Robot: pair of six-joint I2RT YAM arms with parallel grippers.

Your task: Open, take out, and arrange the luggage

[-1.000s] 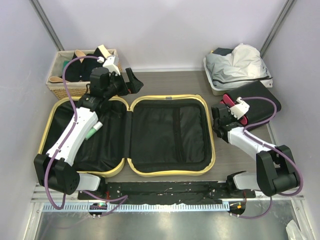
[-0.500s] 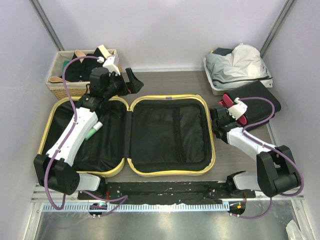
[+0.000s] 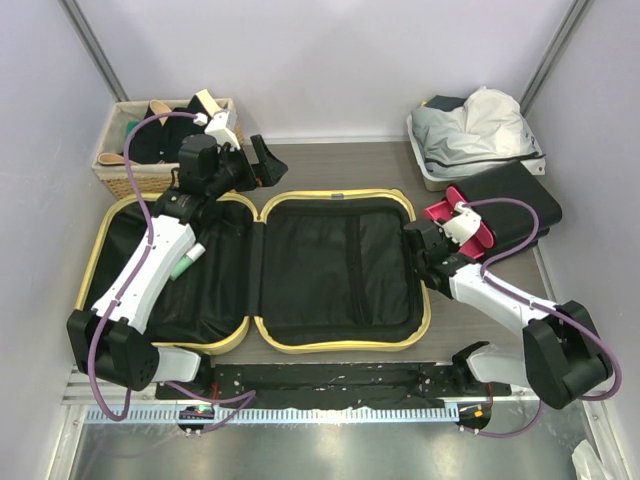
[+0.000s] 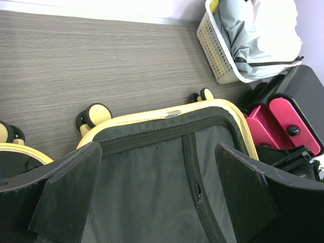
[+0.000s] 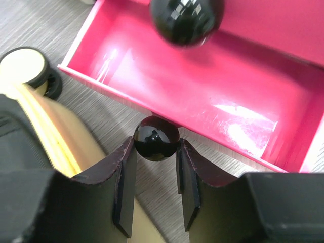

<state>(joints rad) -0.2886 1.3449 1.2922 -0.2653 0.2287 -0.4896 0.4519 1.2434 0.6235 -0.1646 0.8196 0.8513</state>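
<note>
The luggage [image 3: 330,270] lies open flat, a pale-yellow shell with black lining in both halves; it shows again in the left wrist view [image 4: 152,192] and as a yellow rim [image 5: 55,147] in the right wrist view. My left gripper [image 3: 252,165] hangs open over the back of the hinge, nothing between its fingers [image 4: 157,149]. My right gripper [image 3: 425,235] is beside the case's right rim, shut on a black ball knob [image 5: 156,137] on the front of a pink drawer [image 5: 202,91]. The drawer [image 3: 462,218] sticks out of a black box [image 3: 520,195].
A green-capped tube [image 3: 187,262] lies in the luggage's left half. A wicker basket [image 3: 120,165] of dark items stands back left, and a white bin [image 3: 430,165] of pale clothes back right. A second black knob [image 5: 186,17] sits above the drawer. Case wheels [image 4: 93,115] point toward the back.
My right gripper has closed on the black knob and moved left toward the luggage, drawing the pink drawer out of the black box. The left arm has not moved.
</note>
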